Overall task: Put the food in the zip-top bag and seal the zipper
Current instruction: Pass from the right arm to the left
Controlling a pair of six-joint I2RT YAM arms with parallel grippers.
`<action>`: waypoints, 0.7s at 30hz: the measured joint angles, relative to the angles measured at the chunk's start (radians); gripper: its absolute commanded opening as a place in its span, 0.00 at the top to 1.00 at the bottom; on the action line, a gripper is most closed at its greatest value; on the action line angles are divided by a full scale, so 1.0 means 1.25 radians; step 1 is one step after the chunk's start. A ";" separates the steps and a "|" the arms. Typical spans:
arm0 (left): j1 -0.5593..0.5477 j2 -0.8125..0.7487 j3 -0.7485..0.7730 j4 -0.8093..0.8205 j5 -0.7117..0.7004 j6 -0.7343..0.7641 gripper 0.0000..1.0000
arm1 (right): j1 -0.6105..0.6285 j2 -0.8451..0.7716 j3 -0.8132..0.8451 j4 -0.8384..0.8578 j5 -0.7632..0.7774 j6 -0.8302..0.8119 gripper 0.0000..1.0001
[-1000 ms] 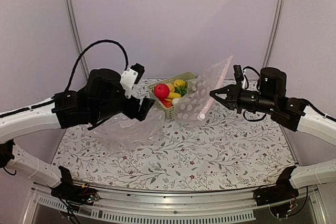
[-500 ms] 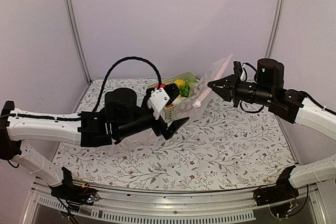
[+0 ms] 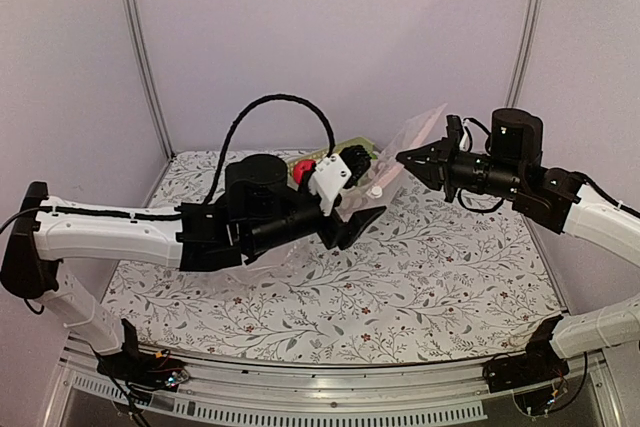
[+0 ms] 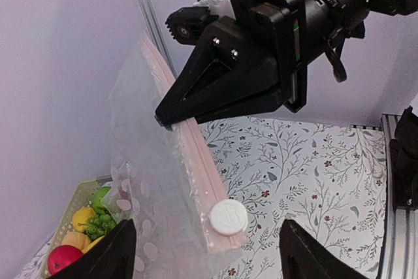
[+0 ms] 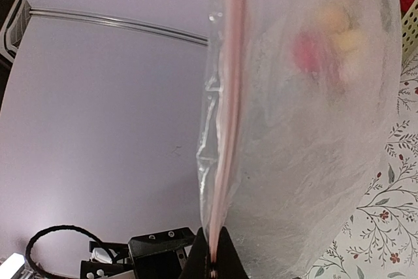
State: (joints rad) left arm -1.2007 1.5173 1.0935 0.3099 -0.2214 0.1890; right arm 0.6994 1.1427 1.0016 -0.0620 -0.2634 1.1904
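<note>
My right gripper [image 3: 405,160] is shut on the pink zipper strip [image 4: 196,155] of the clear zip-top bag [image 3: 403,142] and holds it up, hanging slanted above the table. In the right wrist view the strip [image 5: 228,96] runs straight up from my closed fingertips [image 5: 219,256]. The white slider [image 4: 228,216] sits at the strip's lower end. My left gripper [image 4: 206,230] is open, its fingers either side of the slider and just short of it; it also shows in the top view [image 3: 365,219]. The food lies in a green basket [image 4: 65,210]: red apple [image 4: 64,258], green grapes [image 4: 98,225], lemon [image 4: 83,217].
The basket [image 3: 352,144] stands at the table's back middle, behind the bag and partly hidden by my left arm. A second sheet of clear plastic [image 3: 268,255] lies under my left arm. The floral tablecloth [image 3: 450,277] covers the table.
My left arm has swung from the left side to the middle and reached up to the bag's lower end. My right gripper has kept its hold on the strip and raised it slightly.
</note>
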 measured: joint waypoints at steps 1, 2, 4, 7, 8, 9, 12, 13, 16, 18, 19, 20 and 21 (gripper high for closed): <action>-0.001 0.005 0.007 0.000 -0.001 -0.002 0.33 | 0.000 0.000 0.000 -0.001 0.000 0.000 1.00; -0.001 0.009 0.014 -0.001 -0.004 -0.004 0.35 | 0.000 0.000 0.000 -0.001 0.000 0.000 1.00; -0.002 0.016 0.023 -0.001 -0.006 -0.005 0.40 | 0.000 -0.001 0.000 -0.004 0.000 0.000 1.00; -0.002 0.023 0.029 -0.002 -0.009 -0.010 0.43 | 0.000 -0.001 0.002 -0.008 0.000 0.001 1.00; -0.002 0.023 0.029 -0.004 -0.010 -0.012 0.42 | 0.000 -0.001 0.002 -0.009 0.000 0.001 1.00; -0.002 0.024 0.029 -0.006 -0.012 -0.012 0.37 | 0.000 -0.002 0.002 -0.011 0.001 0.001 1.00; -0.002 0.024 0.029 -0.014 -0.017 -0.011 0.31 | 0.000 -0.004 0.004 -0.017 0.003 0.002 1.00; -0.002 0.025 0.029 -0.016 -0.020 -0.014 0.32 | 0.000 -0.005 0.004 -0.018 0.005 0.003 1.00; -0.002 0.027 0.029 -0.025 -0.025 -0.013 0.42 | 0.000 -0.013 0.004 -0.022 0.012 0.003 1.00; -0.003 0.030 0.029 -0.032 -0.029 -0.011 0.49 | 0.000 -0.018 0.005 -0.023 0.016 0.004 1.00; -0.003 0.031 0.029 -0.033 -0.030 -0.011 0.54 | 0.000 -0.020 0.005 -0.023 0.018 0.004 1.00; -0.003 0.031 0.029 -0.034 -0.031 -0.007 0.57 | 0.000 -0.020 0.005 -0.023 0.018 0.004 1.00; -0.003 0.032 0.029 -0.034 -0.031 -0.007 0.58 | 0.000 -0.020 0.005 -0.023 0.018 0.005 1.00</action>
State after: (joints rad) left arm -1.2041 1.5578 1.1301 0.2668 -0.2607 0.1806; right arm 0.6991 1.1172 1.0080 -0.0902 -0.2405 1.1965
